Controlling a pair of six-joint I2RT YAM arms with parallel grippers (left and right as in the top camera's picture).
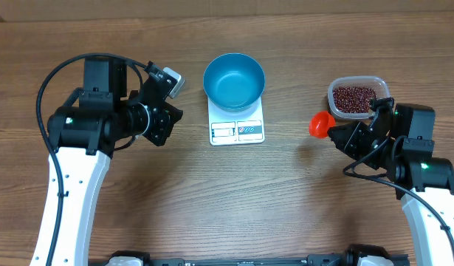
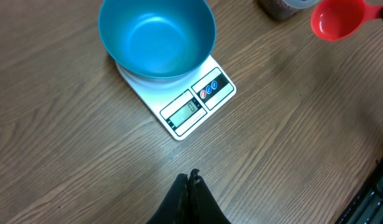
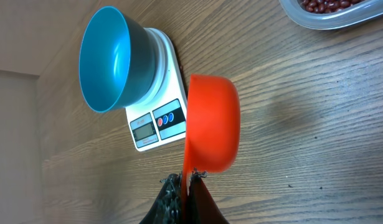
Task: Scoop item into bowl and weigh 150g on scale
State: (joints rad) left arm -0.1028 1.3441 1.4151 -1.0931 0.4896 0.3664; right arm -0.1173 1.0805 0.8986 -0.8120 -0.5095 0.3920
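left gripper [image 2: 191, 177], black two-finger tool on the raised left arm, nearest the overhead lens: jaws pressed together, nothing between them, hanging over the bare wood-grain table [image 1: 212, 199] to the left of the scale and apart from it. round deep bright blue plastic bowl [image 1: 234, 80]: upright, empty, seated on the far part of the scale's platform, clear of both tools. small flat white rectangular kitchen scale [image 1: 237, 131]: display and labelled panels along the near edge, not covered by the bowl; reading too small to make out. orange-red plastic measuring scoop [image 3: 210, 124]: round cup on a short handle, held in the air between scale and tub, touching neither; cup looks empty in the left wrist view. right gripper [image 3: 186, 180], black two-finger tool: jaws clamped on the end of the scoop's handle, cup projecting ahead of them. clear rounded-rectangular plastic tub [image 1: 334, 90]: lidless, on the table at far right, near the right gripper on its far side. small dark red-brown beans [image 1: 354, 98]: loose heap, all of it inside the tub, none in bowl or scoop. handling, judged: beans hard, smooth, light singly, free-running; no grain can be pinched, so hold is taken through the scoop's cup, dug in low and lifted level, since a tilt would send them rolling across the table. bowl light and merely resting, likely to shift if knocked; pour from above without touching it.
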